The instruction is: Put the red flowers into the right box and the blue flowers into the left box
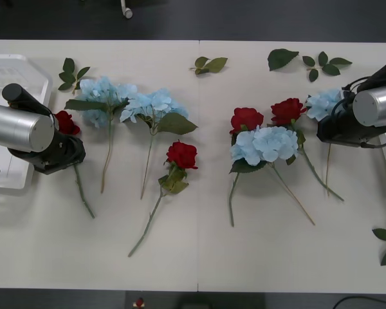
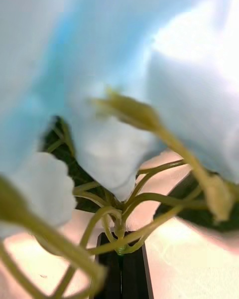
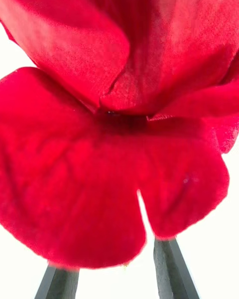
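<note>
- Front view: matte cream desk [image 1: 199,257] with fake flowers scattered all over. The blue flowers [image 1: 267,143] are fluffy pale clusters on long thin green stems, the red flowers [image 1: 182,154] are tight, velvety-looking roses. Two blue ones lie left of centre, a red one just below them, and right of centre there's a bunch of two reds plus a blue. The left box [image 1: 3,71], ribbed see-through white plastic, sits at the far left edge. Loose leaf sprigs [image 1: 209,64] lie along the back.
- Front view, arms: left end effector [image 1: 65,138] is at a red rose by the left box, right end effector [image 1: 328,122] is at a blue cluster far right.
- Right wrist view: black fingers [image 2: 130,269] are clenched on the blue cluster's green plastic stalks, just under soft papery petals.
- Left wrist view: cloth-like red petals up close, two dark fingers [image 3: 169,269] spread apart just below, can't tell if they grip anything.
</note>
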You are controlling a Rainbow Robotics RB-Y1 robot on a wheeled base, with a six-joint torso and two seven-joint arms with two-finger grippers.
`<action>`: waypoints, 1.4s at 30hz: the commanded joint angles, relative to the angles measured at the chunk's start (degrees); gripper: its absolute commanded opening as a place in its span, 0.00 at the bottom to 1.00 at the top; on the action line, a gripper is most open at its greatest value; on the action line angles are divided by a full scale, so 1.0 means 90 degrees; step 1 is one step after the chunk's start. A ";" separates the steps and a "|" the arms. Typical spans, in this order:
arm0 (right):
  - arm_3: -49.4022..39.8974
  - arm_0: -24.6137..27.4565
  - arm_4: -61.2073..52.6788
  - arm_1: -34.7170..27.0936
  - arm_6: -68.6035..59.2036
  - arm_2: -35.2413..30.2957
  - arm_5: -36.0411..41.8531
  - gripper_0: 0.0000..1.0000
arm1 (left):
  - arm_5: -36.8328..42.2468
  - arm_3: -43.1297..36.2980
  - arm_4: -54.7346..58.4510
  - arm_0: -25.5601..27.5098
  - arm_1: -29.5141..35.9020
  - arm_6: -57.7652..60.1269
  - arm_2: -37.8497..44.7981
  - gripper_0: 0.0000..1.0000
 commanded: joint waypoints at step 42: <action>-0.0948 -0.0157 -0.6778 -0.2417 0.6888 -0.0880 0.1096 0.00 | 0.1815 -0.3236 -0.0053 0.0763 0.0007 -0.2336 0.2786 0.00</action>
